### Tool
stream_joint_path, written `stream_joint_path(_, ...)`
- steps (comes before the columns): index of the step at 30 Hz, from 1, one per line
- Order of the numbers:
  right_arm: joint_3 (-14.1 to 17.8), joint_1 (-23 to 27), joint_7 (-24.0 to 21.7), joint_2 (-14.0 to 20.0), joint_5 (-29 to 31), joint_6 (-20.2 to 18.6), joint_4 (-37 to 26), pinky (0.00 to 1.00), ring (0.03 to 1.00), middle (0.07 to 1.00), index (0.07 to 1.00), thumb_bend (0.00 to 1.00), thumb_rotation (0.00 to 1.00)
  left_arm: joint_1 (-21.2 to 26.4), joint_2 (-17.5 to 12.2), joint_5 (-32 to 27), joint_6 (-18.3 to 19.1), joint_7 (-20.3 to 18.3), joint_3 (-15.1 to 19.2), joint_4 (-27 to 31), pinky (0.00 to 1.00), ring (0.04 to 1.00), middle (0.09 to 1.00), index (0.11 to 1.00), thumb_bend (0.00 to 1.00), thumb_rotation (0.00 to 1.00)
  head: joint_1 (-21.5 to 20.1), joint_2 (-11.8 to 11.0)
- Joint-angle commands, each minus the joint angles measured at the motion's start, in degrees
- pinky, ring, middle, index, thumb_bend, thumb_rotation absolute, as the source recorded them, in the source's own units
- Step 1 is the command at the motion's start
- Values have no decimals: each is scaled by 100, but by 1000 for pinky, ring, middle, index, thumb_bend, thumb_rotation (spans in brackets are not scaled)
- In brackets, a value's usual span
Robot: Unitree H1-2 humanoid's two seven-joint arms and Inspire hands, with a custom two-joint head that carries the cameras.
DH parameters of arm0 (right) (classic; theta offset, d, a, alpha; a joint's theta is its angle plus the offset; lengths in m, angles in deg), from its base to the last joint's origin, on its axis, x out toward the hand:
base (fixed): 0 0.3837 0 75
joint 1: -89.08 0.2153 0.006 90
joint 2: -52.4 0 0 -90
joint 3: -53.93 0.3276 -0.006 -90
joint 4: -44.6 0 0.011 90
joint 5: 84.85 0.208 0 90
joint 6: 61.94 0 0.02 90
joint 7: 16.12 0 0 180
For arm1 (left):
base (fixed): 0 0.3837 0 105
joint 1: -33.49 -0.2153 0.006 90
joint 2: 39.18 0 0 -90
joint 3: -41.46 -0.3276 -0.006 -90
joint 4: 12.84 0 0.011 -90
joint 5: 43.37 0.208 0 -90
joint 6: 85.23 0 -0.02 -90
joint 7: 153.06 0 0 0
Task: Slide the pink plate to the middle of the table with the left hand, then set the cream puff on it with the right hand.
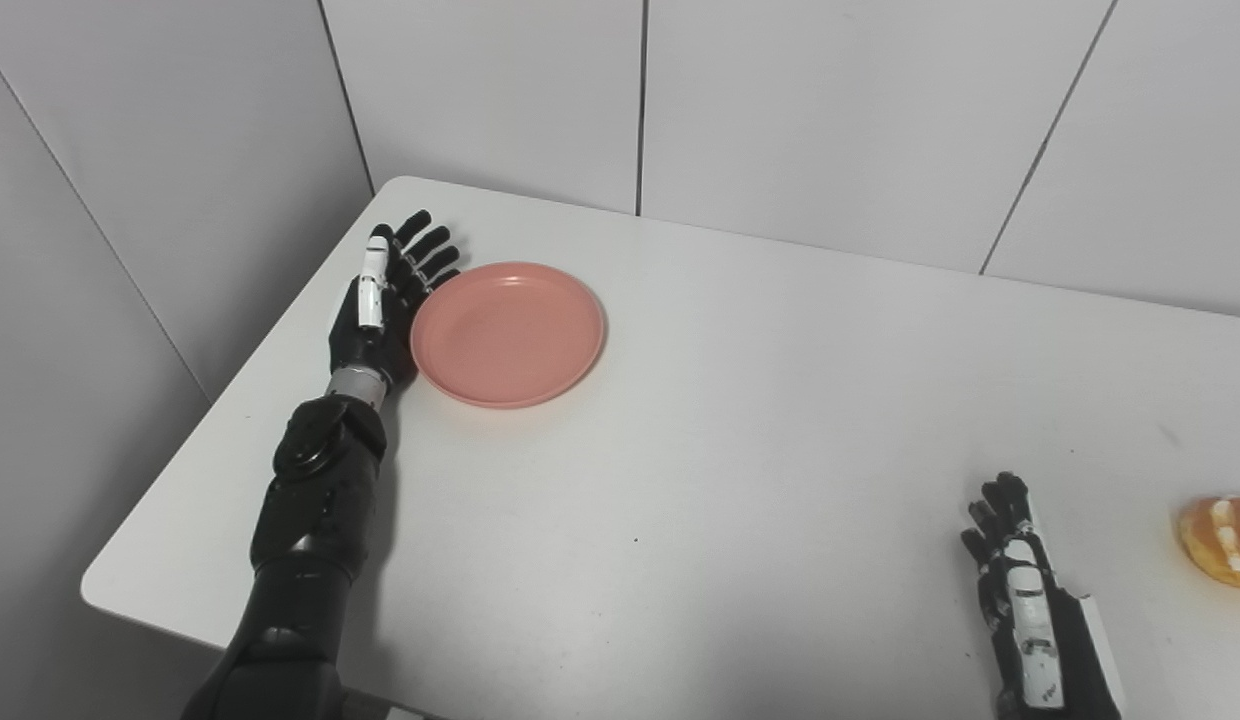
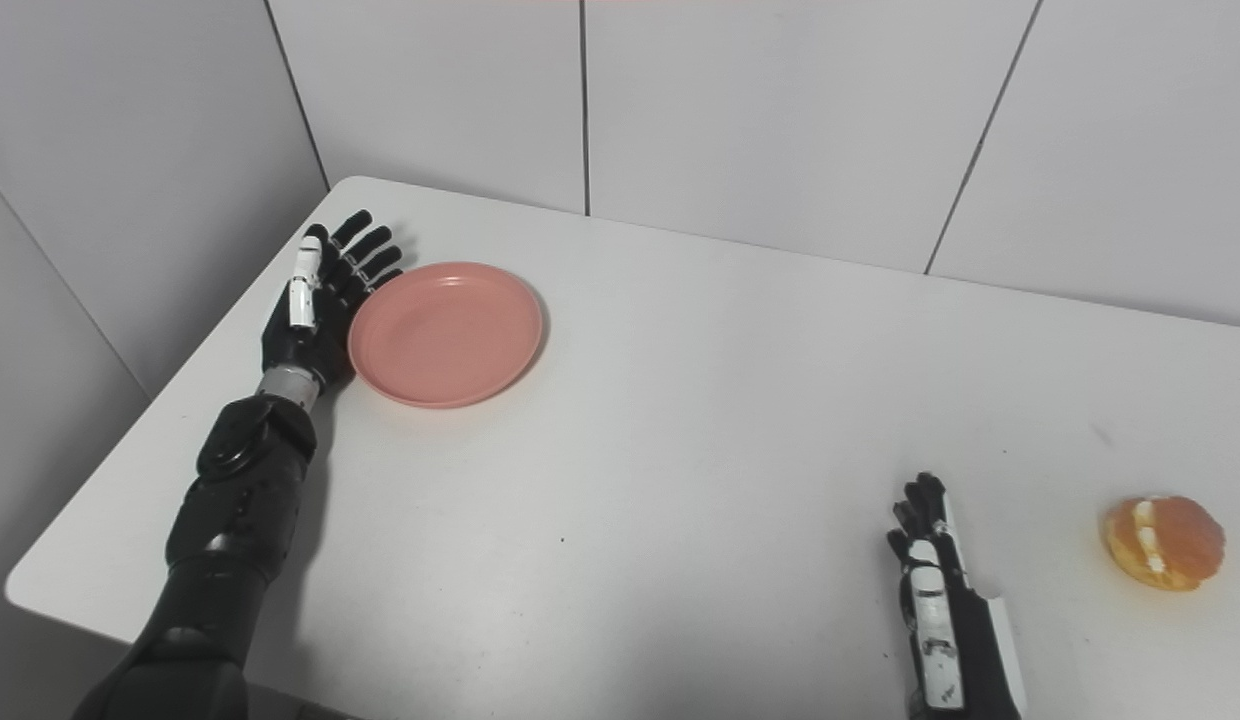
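Note:
The pink plate (image 1: 508, 333) lies empty at the back left of the white table (image 1: 740, 420). My left hand (image 1: 385, 300) stands edge-on right against the plate's left rim, open, fingers stretched toward the wall and holding nothing. The cream puff (image 2: 1164, 541), golden brown with white cream in its slit, sits near the table's right side. My right hand (image 2: 930, 570) rests open at the front of the table, a short way left of the puff and not touching it.
Grey panelled walls (image 1: 780, 100) close off the back and the left of the table. The table's rounded left corner (image 1: 100, 585) lies close beside my left forearm (image 1: 315, 500).

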Motion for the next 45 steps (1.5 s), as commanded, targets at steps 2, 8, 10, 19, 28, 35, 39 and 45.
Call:
stream_joint_path(2,41,-117,2,22,13,5,53,1000,1000,1000,1000,221,1000,-130,68,-41,271,28,-58,203,810,824,834,826,377,1000,-24,17)
stream_joint_path(8,39,-118,38,-4,-34,-47,39,1000,1000,1000,1000,233,1000,-292,208,-6,519,26,-214,687,805,824,833,819,356,1000,-86,57)
stream_joint_path(10,24,-118,45,0,-90,-31,40,1000,1000,1000,1000,230,1000,-322,245,-7,561,22,-256,786,808,826,835,820,358,1000,-119,72)
stream_joint_path(19,19,-123,40,-63,-49,-4,69,1000,1000,1000,1000,238,1000,-367,471,-7,786,19,-458,1027,821,835,844,832,355,1000,-284,157)
stream_joint_path(28,4,-108,52,-115,-71,-59,42,1000,1000,1000,1000,253,1000,-426,806,25,854,29,-685,1041,801,819,828,811,351,1000,-464,262)
stream_joint_path(35,-2,-101,86,-169,-111,-35,8,1000,1000,1000,1000,252,1000,-552,1048,119,801,-90,-1031,1068,824,838,846,829,351,1000,-631,310)
stream_joint_path(39,-16,-106,132,-211,-138,-95,-51,1000,1000,1000,1000,254,1000,-562,1188,140,812,-94,-1194,1093,828,840,853,836,349,1000,-749,334)
stream_joint_path(45,-54,-95,185,-272,-188,-90,-60,1000,999,1000,1000,242,1000,-550,1353,147,917,-122,-1423,1181,842,854,864,851,362,1000,-943,376)
